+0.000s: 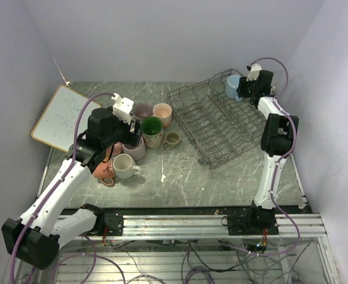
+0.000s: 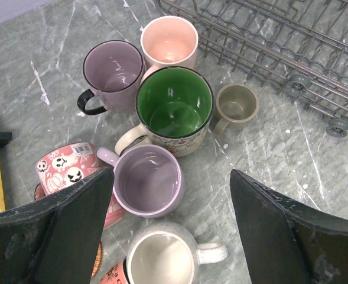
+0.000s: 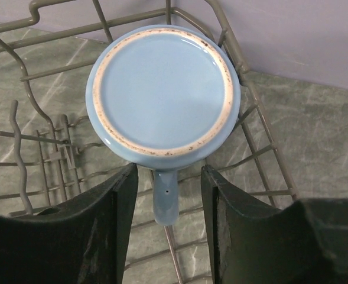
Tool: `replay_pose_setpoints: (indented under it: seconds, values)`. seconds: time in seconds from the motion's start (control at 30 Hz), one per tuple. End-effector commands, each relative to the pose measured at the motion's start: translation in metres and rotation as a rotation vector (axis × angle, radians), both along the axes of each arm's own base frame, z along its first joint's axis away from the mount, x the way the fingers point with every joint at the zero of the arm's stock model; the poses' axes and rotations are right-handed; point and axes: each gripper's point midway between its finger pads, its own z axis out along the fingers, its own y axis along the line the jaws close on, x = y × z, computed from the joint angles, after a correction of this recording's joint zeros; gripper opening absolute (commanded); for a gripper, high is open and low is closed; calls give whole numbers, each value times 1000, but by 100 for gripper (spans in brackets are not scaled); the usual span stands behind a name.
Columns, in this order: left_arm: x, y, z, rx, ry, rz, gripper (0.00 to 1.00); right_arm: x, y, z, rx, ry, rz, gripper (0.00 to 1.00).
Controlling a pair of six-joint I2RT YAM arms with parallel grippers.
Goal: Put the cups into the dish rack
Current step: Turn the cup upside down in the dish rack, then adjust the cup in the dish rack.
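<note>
A light blue mug (image 3: 165, 89) sits upside down in the far corner of the grey wire dish rack (image 1: 215, 121). My right gripper (image 3: 169, 171) is open, its fingers on either side of the mug's handle with gaps on both sides. My left gripper (image 2: 171, 222) is open and empty, hovering above a cluster of mugs: lilac (image 2: 148, 180), cream (image 2: 162, 257), green-lined (image 2: 175, 106), mauve with a black handle (image 2: 113, 74), peach (image 2: 169, 41), small olive (image 2: 236, 105), and a pink printed one (image 2: 64, 168) lying on its side.
A wood-framed whiteboard (image 1: 60, 118) lies at the far left of the table. The rack's near edge (image 2: 280, 41) runs just right of the olive mug. Purple walls close in on both sides and the back.
</note>
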Motion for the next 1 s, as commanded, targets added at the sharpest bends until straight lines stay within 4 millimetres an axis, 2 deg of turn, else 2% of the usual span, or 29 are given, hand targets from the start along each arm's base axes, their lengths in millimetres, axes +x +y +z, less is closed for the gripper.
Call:
replay_pose_setpoints:
  seconds: [0.0,0.17,0.33,0.7,0.97]
  values:
    - [2,5,1,19,-4,16,90,-2,0,24,-56,-49,25,50]
    - [2,6,1,20,-6,19,90,-7,7,28,-78,-38,94,52]
    - [1,6,1,18,-7,18,90,-6,0,22,-100,-5,65,51]
    - [1,5,2,17,-6,14,90,-6,-18,15,-162,28,-7,37]
    - [0,5,3,13,-11,15,90,0,-40,23,-213,22,-122,29]
